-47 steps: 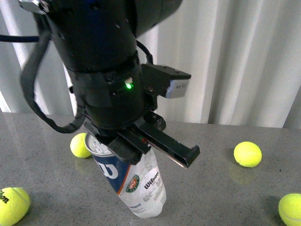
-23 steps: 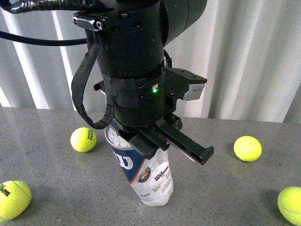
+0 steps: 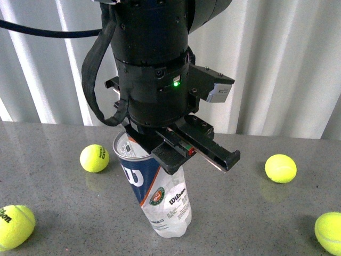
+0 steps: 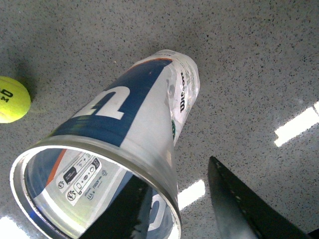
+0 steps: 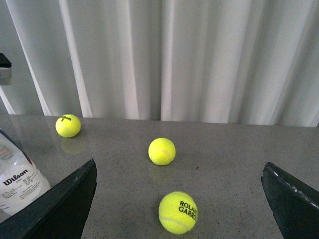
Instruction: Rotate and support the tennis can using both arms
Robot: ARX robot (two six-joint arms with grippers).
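The tennis can (image 3: 157, 200) leans on the grey table, clear base down and open metal rim (image 3: 127, 146) up and to the left. My left arm fills the middle of the front view. Its gripper (image 3: 200, 159) is open at the can's upper part. In the left wrist view the can (image 4: 134, 104) is close, with the rim nearest. One finger (image 4: 239, 209) stands clear of the wall and the other shows dark through the can. My right gripper (image 5: 179, 164) is open and empty, with the can (image 5: 17, 179) beside one finger.
Yellow tennis balls lie around on the table: one at the left (image 3: 94, 158), one at the near left (image 3: 13, 226), one at the right (image 3: 280, 168), and one at the near right (image 3: 329, 232). Two balls (image 5: 162, 151) (image 5: 178, 212) lie between the right fingers. A white curtain (image 3: 277, 64) hangs behind.
The left arm has moved right and up in the front view. The can stands steeper now, its rim higher and further right.
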